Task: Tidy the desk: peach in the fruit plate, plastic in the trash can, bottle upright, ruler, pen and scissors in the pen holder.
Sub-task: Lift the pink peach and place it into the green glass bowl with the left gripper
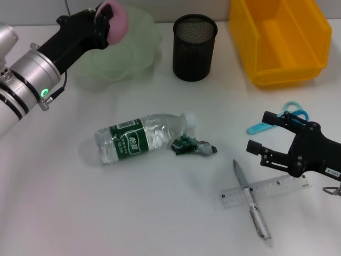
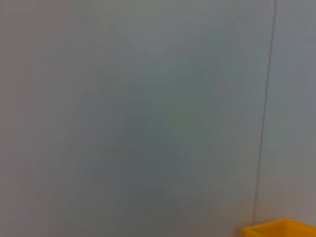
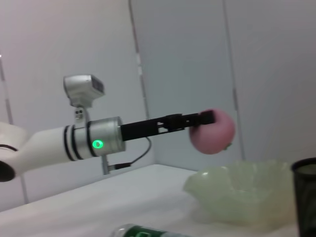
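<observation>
Left gripper [image 1: 104,21] fingers clamped on pink peach [image 1: 118,21], held above pale green fruit plate [image 1: 128,53] at the surface's far left. Right gripper [image 1: 266,133] fingers spread wide, holding nothing, near right edge over blue scissors [image 1: 290,113], beside ruler [image 1: 266,191] and pen [image 1: 250,200].

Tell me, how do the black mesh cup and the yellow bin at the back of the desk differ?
The pen holder is black, round and made of see-through mesh; the trash can is yellow, boxy and has solid walls. The pen holder is narrow and stands upright, while the trash can is far wider and more open. Both stand at the back of the white desk, and nothing shows inside either.
</observation>
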Motion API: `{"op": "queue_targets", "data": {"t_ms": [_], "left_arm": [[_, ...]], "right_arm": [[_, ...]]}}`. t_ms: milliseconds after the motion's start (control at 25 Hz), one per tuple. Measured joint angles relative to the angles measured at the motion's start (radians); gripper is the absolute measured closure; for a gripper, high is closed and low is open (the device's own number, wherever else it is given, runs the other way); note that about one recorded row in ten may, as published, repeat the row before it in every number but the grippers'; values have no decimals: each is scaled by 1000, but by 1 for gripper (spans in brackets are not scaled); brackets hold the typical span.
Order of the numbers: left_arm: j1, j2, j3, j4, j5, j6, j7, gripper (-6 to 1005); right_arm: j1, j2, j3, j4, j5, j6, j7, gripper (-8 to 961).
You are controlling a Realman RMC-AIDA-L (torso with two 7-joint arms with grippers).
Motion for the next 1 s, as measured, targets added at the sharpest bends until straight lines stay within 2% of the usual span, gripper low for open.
{"op": "queue_targets", "data": {"t_ms": [280, 600, 760, 1000], "left_arm": [[-41, 0, 0, -28, -39, -69, 81, 956], [-75, 0, -1, -26, -43, -202, 93, 955], [-78, 0, -1, -24, -49, -223, 93, 956], [-81, -1, -1, -23, -56, -232, 93, 792]], "right_arm": [[-2, 2, 67, 51, 1, 69, -53, 189], [0, 2, 70, 56, 2, 73, -59, 192], [2, 2, 70, 56, 1, 74, -59, 194], [5, 2, 71, 56, 1, 74, -59, 196]]}}
